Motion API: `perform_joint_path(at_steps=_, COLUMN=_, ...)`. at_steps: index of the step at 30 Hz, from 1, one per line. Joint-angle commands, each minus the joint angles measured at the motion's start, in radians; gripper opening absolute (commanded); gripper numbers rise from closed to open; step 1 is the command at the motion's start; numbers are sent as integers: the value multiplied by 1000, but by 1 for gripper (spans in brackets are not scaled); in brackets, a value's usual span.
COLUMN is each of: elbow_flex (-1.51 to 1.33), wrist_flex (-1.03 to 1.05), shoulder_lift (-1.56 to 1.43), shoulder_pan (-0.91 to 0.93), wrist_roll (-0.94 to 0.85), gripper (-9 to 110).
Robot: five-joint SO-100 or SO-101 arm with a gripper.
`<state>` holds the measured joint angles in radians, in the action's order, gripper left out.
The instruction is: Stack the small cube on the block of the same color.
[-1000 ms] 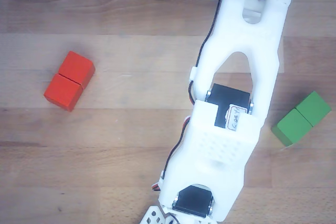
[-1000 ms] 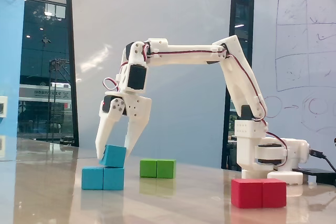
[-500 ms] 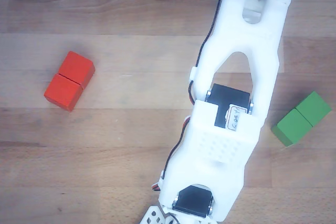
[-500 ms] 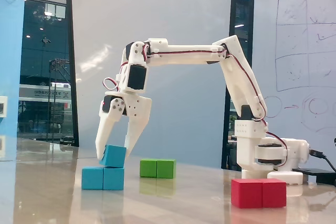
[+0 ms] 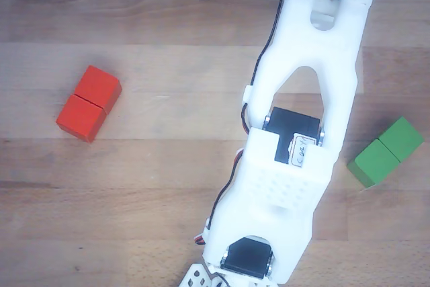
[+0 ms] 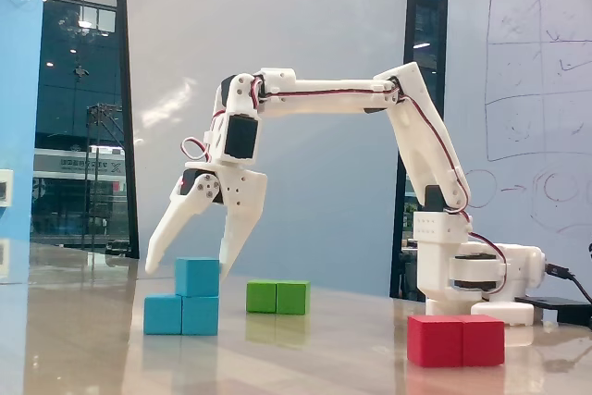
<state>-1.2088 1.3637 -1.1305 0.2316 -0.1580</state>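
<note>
Wooden planks make up the table point(image 5: 134, 186), and behind it in the fixed view stand glass walls and a whiteboard point(image 6: 536, 90) with faint sketched boxes and circles; no writing on it can be read.

On that table, in the fixed view, the small cube point(image 6: 197, 277) sits on top of the block point(image 6: 181, 314), over the block's right half, so the two blue pieces form a step. The block lies flat with its seam upright across its middle. Neither blue piece shows in the other view, where the arm covers the middle of the table.

Right above the cube hangs the gripper point(image 6: 190, 265), its two white fingers spread wide apart. One tip reaches down to the left of the cube, clear of it, and the other comes down at the cube's right edge; whether that tip touches the cube cannot be told.

Behind and to the right of the blue stack lies the green block point(image 6: 277, 297), well apart from it. Nearest the camera on the right lies the red block point(image 6: 456, 340), in front of the arm's base point(image 6: 472, 284).

In the other view the white arm point(image 5: 295, 146) runs down the middle, with the red block point(image 5: 89, 103) far to its left and the green block point(image 5: 385, 151) close on its right. A small label on the arm's motor carries handwriting too small to read.
</note>
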Motion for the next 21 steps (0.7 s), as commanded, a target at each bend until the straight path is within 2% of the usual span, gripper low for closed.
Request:
perform_joint_path(at_steps=1, elbow_flex=101, wrist_flex=2, shoulder_lift=-34, shoulder_pan=17, wrist_roll=-11, gripper=32)
perform_joint_path(at_steps=8, elbow_flex=101, wrist_flex=6, shoulder_lift=-51, shoulder_pan=146, wrist_roll=-18, gripper=32)
perform_joint_path(at_steps=13, elbow_flex=101, wrist_flex=2, shoulder_lift=-54, shoulder_pan=230, wrist_roll=-132, gripper=32)
perform_joint_path(at_steps=16, elbow_flex=101, wrist_flex=0, shoulder_lift=-72, shoulder_pan=255, wrist_roll=-181, gripper=32)
perform_joint_path(at_steps=21, elbow_flex=81, wrist_flex=2, shoulder_lift=-141, shoulder_pan=253, wrist_roll=-163, gripper=28)
